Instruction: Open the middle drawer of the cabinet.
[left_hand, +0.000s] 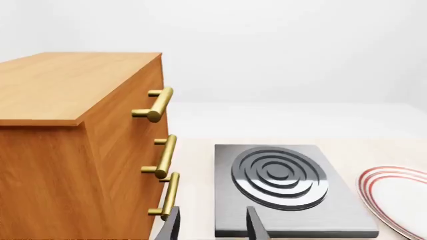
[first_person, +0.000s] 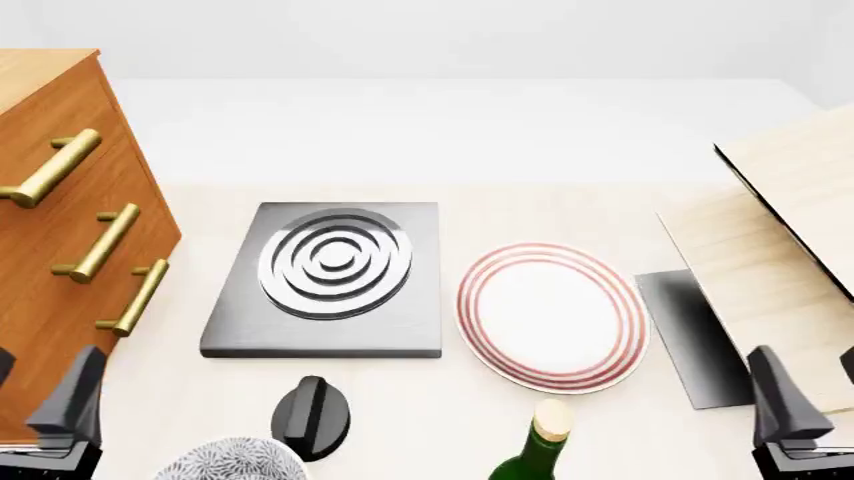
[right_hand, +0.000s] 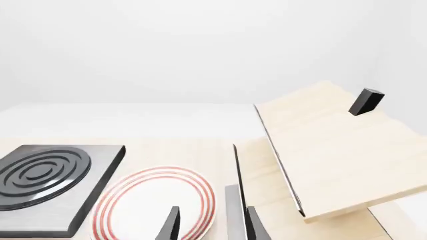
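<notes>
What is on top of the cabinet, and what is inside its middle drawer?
The cabinet top shows bare wood where visible; its far part is cut off. The middle drawer is shut, so its inside is hidden.

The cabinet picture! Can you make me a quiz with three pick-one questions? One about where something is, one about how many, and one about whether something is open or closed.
1. In the front view, what lies between the hob and the pale boards?
A. the plate
B. the cabinet
C. the bottle

2. How many brass handles does the cabinet have?
A. two
B. three
C. five

3. How is the middle drawer?
A. pulled out
B. missing
C. shut

Answers:
1 A: the plate lies right of the hob and left of the boards.
2 B: three handles line the cabinet front.
3 C: the middle drawer sits level with the other fronts, and the left tool is not touching its handle.
</notes>
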